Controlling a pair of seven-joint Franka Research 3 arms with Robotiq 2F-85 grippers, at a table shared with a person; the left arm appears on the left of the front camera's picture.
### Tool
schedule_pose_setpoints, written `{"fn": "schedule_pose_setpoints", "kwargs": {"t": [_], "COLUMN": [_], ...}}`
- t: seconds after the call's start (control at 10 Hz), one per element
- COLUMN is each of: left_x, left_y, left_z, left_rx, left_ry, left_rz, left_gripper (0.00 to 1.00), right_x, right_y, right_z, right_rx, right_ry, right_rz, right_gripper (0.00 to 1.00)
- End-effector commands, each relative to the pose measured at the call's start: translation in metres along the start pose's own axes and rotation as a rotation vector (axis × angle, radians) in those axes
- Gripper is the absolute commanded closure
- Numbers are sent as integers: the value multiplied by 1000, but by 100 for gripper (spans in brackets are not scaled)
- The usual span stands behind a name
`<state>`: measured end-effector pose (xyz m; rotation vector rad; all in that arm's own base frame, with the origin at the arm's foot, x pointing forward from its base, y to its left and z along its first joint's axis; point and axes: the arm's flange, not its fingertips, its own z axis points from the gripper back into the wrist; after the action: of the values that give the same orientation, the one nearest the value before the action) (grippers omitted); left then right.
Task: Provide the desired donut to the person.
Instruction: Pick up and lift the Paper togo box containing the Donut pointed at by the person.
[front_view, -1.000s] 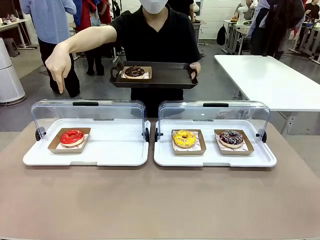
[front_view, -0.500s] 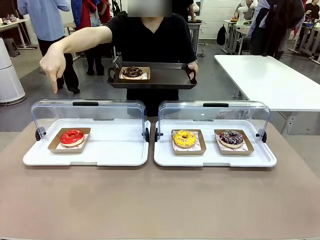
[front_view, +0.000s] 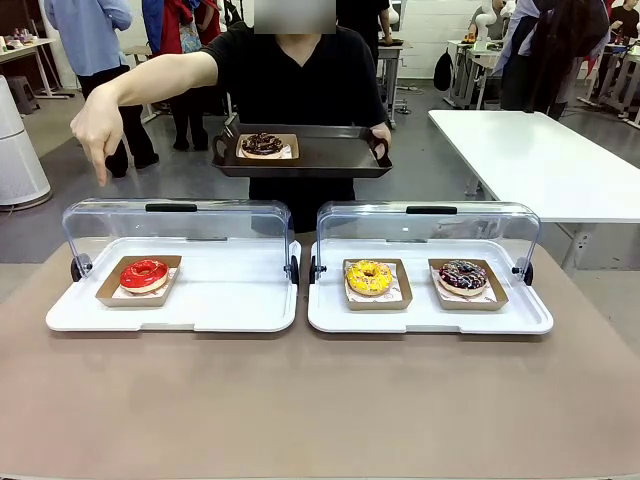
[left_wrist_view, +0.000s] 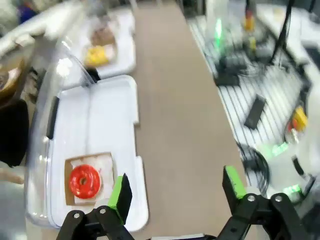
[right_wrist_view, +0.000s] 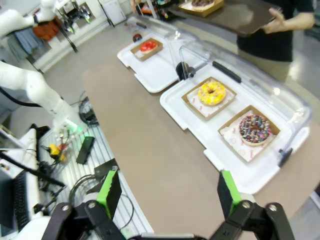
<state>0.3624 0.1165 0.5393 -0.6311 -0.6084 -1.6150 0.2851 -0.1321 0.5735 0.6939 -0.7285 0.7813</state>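
Donut cases on tan worktop

Red-glazed ring donut (front_view: 144, 273) sits in a cardboard boat at the left end of the left white case (front_view: 230, 310), clear lid (front_view: 170, 228) raised. The person's hand (front_view: 97, 128) hangs fingers-down beyond it. The right case (front_view: 420, 318) holds a yellow donut (front_view: 369, 276) and a sprinkled donut (front_view: 462, 275). Smooth worktop (front_view: 320, 400) runs open nearside. The left jaws and the right jaws stand wide apart, gripping nothing.

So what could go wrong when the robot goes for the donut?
1. The person's hand points down over the left display case, so a grab at the yellow donut would be wrong.
2. The open left gripper could knock the raised clear lid behind the red donut.
3. Pinching the glaze instead of its brown paper tray might squash it.
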Motion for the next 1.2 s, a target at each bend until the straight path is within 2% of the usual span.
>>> {"fn": "schedule_pose_setpoints", "kwargs": {"t": [0.0,0.2,0.4,0.7,0.9,1.1], "left_x": [29,49,56,46,26,21], "left_y": [5,23,41,69,70,80], "left_z": [-17,-48,-95,-160,-195,-205], "left_rx": [-102,-213,-191,53,59,46], "left_ry": [262,473,659,672,677,686], "left_rz": [-8,28,59,-16,-23,-35], "left_gripper": [5,5,5,5,5,5], "right_x": [1,1,1,1,1,1], "right_y": [-2,-2,-2,-2,-2,-2], "right_z": [0,0,0,0,0,0], "right_rx": [16,16,16,16,16,16], "right_ry": [-26,-26,-26,-26,-26,-26], "right_rz": [15,15,15,15,15,15], "right_gripper": [0,0,0,0,0,0]}}
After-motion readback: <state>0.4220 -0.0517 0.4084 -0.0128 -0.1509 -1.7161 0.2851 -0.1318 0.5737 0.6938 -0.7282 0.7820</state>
